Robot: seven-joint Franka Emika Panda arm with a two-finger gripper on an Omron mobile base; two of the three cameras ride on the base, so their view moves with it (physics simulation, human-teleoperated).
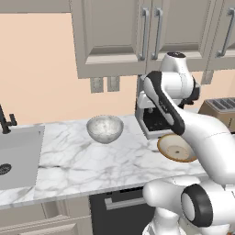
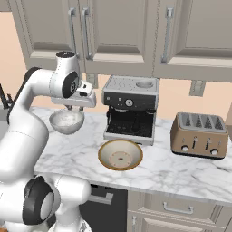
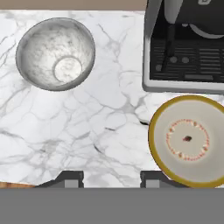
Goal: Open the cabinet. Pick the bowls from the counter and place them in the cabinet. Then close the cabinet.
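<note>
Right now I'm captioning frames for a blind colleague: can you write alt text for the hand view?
Looking down on a white marble counter: a grey-white marbled bowl sits upper left and a wider tan bowl with a cream inside lower right, just below a coffee machine. The claw hangs above bare marble between the bowls, holding nothing.

Counter (image 1: 82, 158) glossy veined marble; deep bowl (image 3: 56, 53) marbled stone look; cabinet (image 2: 118, 31) matt beige, metal handles (image 1: 145, 33).

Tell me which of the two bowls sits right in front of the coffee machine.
The tan bowl, shallow with a cream inside; the marbled grey bowl stands off to its side.
</note>
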